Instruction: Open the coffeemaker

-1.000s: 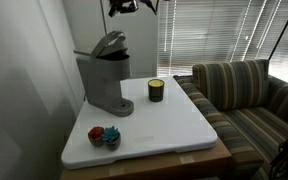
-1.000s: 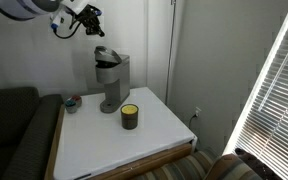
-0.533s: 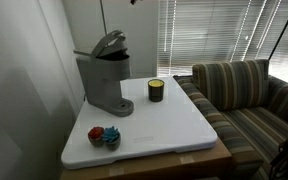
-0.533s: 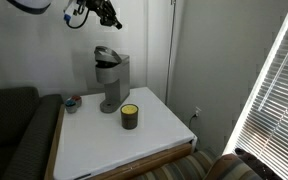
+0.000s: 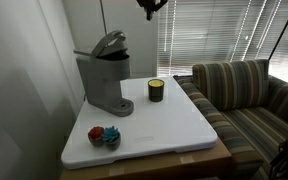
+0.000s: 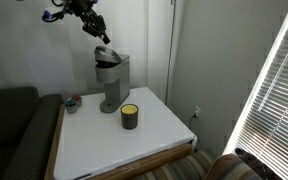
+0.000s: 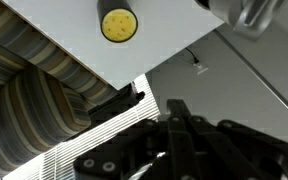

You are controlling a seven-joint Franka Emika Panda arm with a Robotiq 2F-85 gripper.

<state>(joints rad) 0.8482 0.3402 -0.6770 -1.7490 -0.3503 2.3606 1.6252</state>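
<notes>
Exterior views, both, show one tall grey coffeemaker (image 5: 105, 80) standing at the back of one white table (image 5: 164, 125), near the wall, its rounded lid tilted up at an angle. One small dark candle jar (image 5: 156, 90) with a yellow top stands beside it on the table, apart from the machine. Two small colourful objects (image 5: 104, 135) – one reddish, one blue-green – lie together near the table's front corner. One striped sofa (image 5: 239, 95) sits against the table's side. One gripper (image 6: 100, 30) hangs in the air above the coffeemaker, clear of the lid. In the wrist view its dark fingers (image 7: 174, 135) are pressed together, holding nothing, with the candle jar far below
</notes>
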